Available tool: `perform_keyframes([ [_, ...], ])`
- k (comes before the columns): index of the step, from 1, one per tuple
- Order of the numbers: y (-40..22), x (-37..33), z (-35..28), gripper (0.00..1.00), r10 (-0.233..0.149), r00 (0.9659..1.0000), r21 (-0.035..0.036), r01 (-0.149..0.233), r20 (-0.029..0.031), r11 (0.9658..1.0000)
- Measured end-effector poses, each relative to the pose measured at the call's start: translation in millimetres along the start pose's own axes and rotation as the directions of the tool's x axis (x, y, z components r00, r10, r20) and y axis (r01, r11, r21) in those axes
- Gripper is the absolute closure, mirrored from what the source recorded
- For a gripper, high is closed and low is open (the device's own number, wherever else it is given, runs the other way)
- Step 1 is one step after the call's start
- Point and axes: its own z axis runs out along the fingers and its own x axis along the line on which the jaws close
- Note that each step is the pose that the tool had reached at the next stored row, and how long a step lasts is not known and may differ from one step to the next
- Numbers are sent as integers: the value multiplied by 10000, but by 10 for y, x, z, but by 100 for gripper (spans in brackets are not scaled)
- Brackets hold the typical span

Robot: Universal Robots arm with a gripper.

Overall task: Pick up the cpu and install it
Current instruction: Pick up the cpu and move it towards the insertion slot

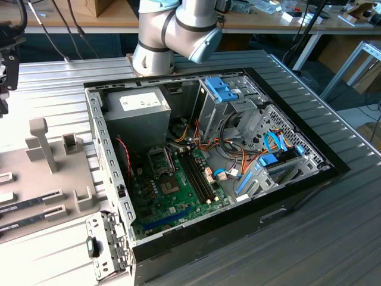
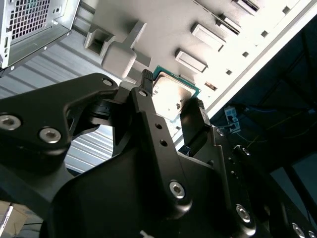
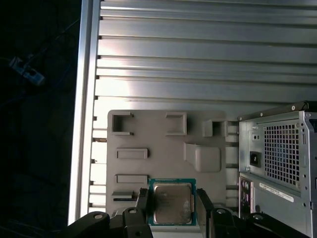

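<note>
The cpu [image 2: 171,97] [image 3: 172,207] is a small square chip with a silver top and a thin green rim. My gripper [image 2: 172,91] [image 3: 172,198] is shut on it, one black finger [image 2: 146,82] against each of two opposite edges. The chip hangs well above the grey parts tray [image 3: 158,131] [image 2: 163,20] [image 1: 53,196], which lies on the table at the exterior view's left. The gripper's black body [image 1: 7,65] shows at that view's left edge, above the tray. The green motherboard [image 1: 178,199] lies inside the open computer case [image 1: 309,179], with its silver socket frame [image 1: 158,161] near the board's far end.
The case's perforated rear wall [image 3: 280,158] [image 2: 34,20] stands beside the tray. The ribbed metal tabletop [image 3: 198,59] ends at an edge [image 3: 84,99] with dark floor beyond. Inside the case are a power supply [image 1: 137,110], blue drive brackets [image 1: 223,89] and cables. Workbenches stand behind.
</note>
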Motion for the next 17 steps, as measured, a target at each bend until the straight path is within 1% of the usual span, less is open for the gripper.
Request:
perform_keyframes([
  [2, -1, -27, 0, 53, 0, 10000, 0, 0, 0, 10000],
  [7, -2, -71, 1, 53, 0, 10000, 1, 0, 0, 10000],
  [17, -4, -144, 3, 53, 0, 10000, 0, 0, 0, 10000],
])
